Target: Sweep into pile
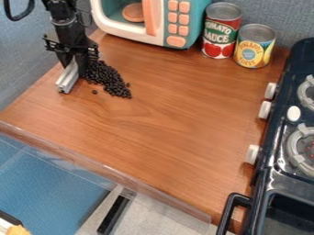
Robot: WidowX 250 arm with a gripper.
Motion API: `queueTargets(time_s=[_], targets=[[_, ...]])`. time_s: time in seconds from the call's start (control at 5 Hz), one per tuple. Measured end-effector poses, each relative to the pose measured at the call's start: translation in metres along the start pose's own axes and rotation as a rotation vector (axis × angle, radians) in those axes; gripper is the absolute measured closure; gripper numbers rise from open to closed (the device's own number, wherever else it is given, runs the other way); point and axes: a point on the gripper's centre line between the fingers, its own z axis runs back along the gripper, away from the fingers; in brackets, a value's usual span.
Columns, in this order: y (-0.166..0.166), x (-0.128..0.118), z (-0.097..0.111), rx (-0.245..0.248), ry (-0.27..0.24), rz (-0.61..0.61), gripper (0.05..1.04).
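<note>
The largest thing is the brown wooden tabletop point(178, 119), and along its right side stands a dark toy stove point(279, 179) with white knobs on the side which faces the tabletop. Next in size comes the toy microwave point(116, 20), white and teal with orange buttons, at the back of the tabletop. The black robot arm point(64, 20) enters from the top edge, on the left of the microwave. On the right of the microwave there are two cans, side by side: a taller one, red and green point(215, 39), and a shorter one, yellow and blue point(251, 54), which stands a little more to the front.

The hand point(74, 66) points downward over the far left part of the tabletop. It is closed around a grey bar point(67, 79). The heap of black beans point(107, 79) lies on the tabletop just beside the hand, on its right in the view. From there the heap spreads down toward the right, in a slanting band, dense and uneven. The bar, which is smaller than the heap, leans down toward the lower left, so the hand is between most of it and the beans. The smallest thing is one loose bean point(94, 92), lying apart, between the bar's lower end and the lower tip of the heap.
</note>
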Motion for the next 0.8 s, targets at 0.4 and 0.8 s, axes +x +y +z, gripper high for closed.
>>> queueTargets(time_s=[0.4, 0.8], targets=[[-0.0015, 0.0047, -0.0026, -0.001, 0.042, 0.028, 0.705], [-0.0076, 0.0033, -0.0033, -0.011, 0.06, 0.008, 0.705]])
